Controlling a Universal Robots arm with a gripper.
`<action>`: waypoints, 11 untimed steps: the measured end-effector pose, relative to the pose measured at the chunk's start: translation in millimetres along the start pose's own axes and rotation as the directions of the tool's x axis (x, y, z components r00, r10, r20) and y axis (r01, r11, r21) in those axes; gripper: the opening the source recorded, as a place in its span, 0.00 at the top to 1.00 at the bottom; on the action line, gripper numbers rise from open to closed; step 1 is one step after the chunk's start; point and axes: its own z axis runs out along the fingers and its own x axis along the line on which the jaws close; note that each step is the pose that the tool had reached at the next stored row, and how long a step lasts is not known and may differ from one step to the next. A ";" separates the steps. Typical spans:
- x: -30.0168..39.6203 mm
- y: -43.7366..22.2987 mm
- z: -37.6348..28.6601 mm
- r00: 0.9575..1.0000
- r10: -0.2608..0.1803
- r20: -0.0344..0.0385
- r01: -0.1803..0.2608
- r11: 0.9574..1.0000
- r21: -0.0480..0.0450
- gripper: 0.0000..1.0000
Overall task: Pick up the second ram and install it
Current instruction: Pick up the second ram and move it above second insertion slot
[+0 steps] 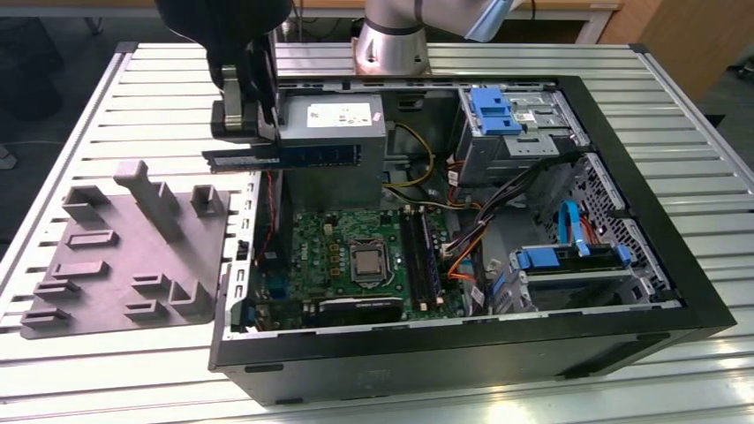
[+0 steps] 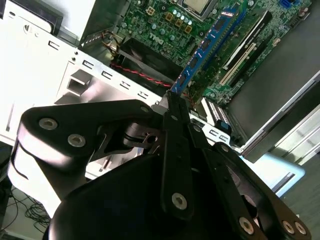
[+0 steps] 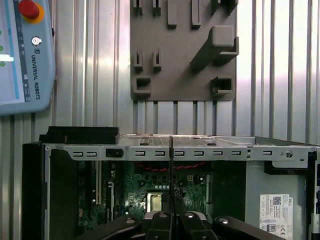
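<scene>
**Gripper holding a memory stick over an open computer**
The black gripper pinches the middle part of the blue stick with its row of black chips. The stick reaches out above the green motherboard, near red wires and the case's pale metal wall.

- arm: silver-grey round tube with a pale blue cap at a joint.
- gripper: glossy black body.
- links: flat, black, rounded at the ends.
- pins: round, silver, set in the links.
- fingers: narrow black bars; grey link parts in the exterior view.
</scene>
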 end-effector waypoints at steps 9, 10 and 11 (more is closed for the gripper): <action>0.0 -7.7 0.0 1.000 0.000 0.000 0.000 1.000 0.000 0.88; 0.0 -8.6 -0.1 1.000 0.000 0.000 0.000 1.000 0.000 0.88; 0.0 -9.5 -0.1 1.000 0.000 0.000 0.000 1.000 0.000 0.88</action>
